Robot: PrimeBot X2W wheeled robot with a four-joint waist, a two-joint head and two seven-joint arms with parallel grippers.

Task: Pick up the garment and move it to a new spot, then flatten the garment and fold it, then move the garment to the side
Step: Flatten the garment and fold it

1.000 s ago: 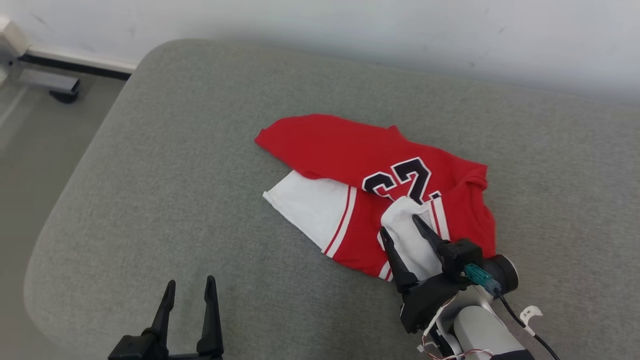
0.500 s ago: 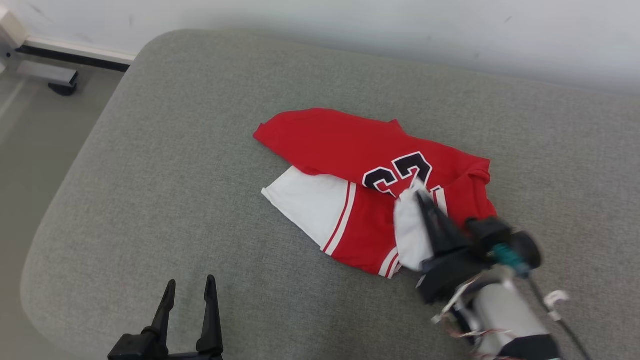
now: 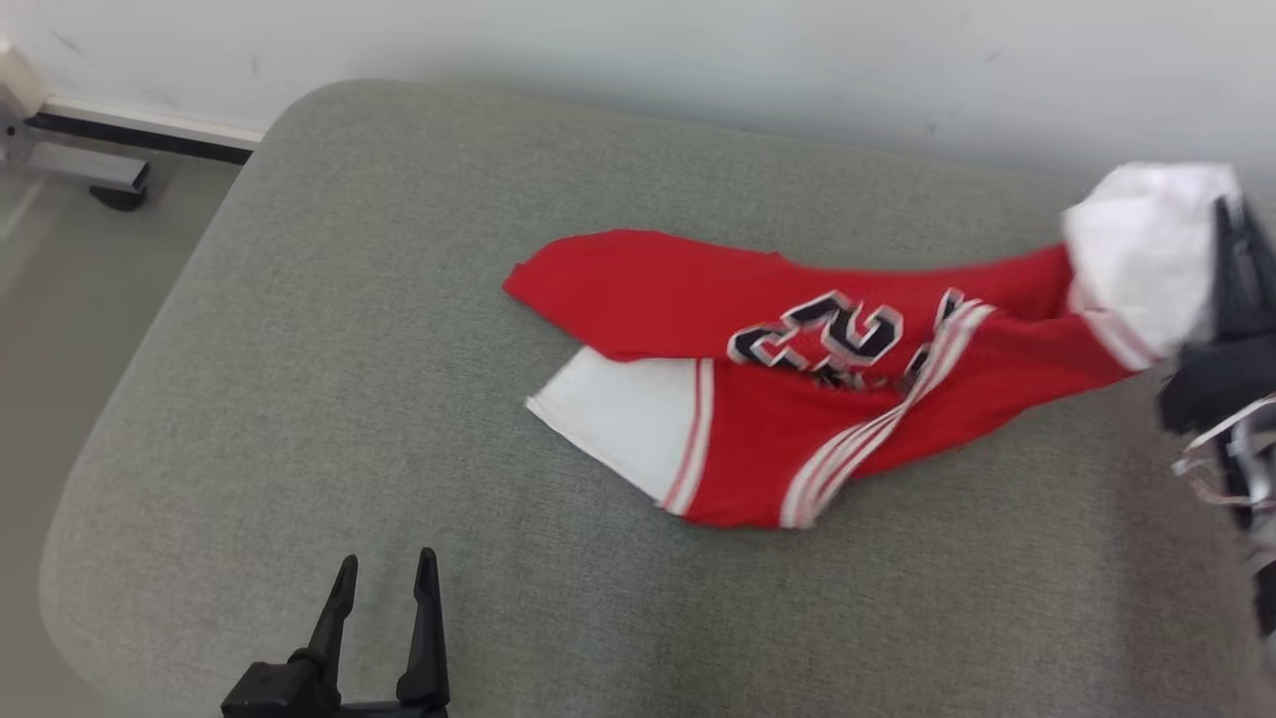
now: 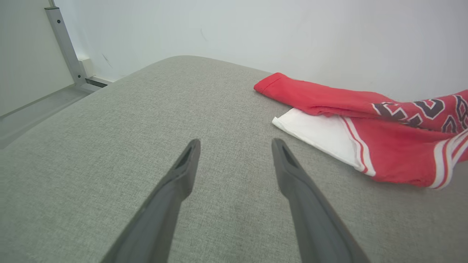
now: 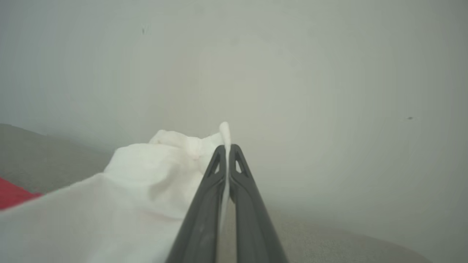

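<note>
Two dark fingers of the right gripper [image 5: 227,147] pinched together on a white end of the red garment [image 3: 758,439], held raised at the grey cushion's [image 3: 329,379] right side; the rest lay mid-cushion. The left gripper [image 4: 236,144] hovered nearby, spread apart.

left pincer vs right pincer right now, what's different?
Left pincer has its jaws wide apart; right pincer is shut. Left pincer holds nothing; right pincer pinches the white end of the red garment. Left pincer sits low over the near edge of the grey cushion, short of the garment; right pincer is raised at the far right, fabric stretched up to it. Both have two long dark fingers.
</note>
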